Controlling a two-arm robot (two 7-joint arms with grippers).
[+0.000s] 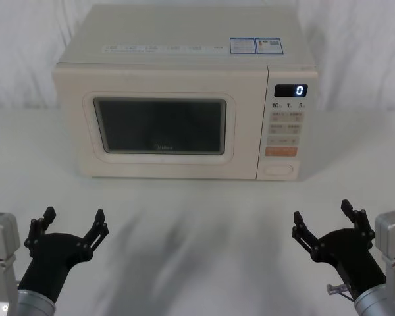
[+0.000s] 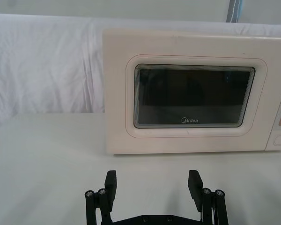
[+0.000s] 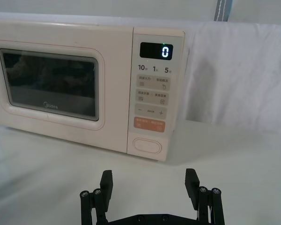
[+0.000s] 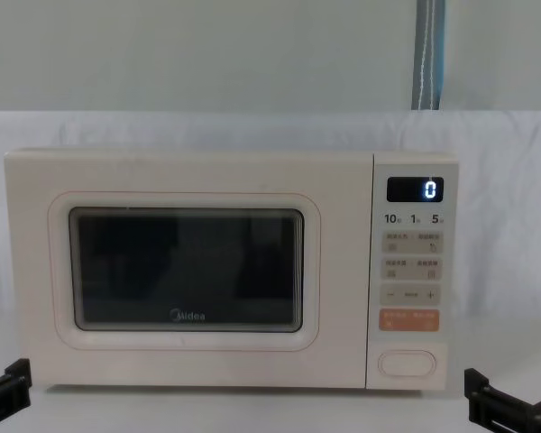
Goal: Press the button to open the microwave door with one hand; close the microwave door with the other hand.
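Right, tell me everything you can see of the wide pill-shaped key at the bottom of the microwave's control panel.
The wide pill-shaped cream button sits lowest on the narrow cream control panel, just under the orange rectangular key. It looks like smooth plastic, the same colour as the panel, with a thin raised outline around it, and is the panel's biggest key. Nothing touches it: the black fork-like right gripper hangs open in front, well short of it. The microwave door beside it is shut.

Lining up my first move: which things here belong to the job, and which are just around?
Job:
- button, bottom of the control panel
- microwave door, shut
- right pincer, open, low before the panel
- left pincer, open, low before the door

Just around:
- orange key
- digital display
- white tablecloth
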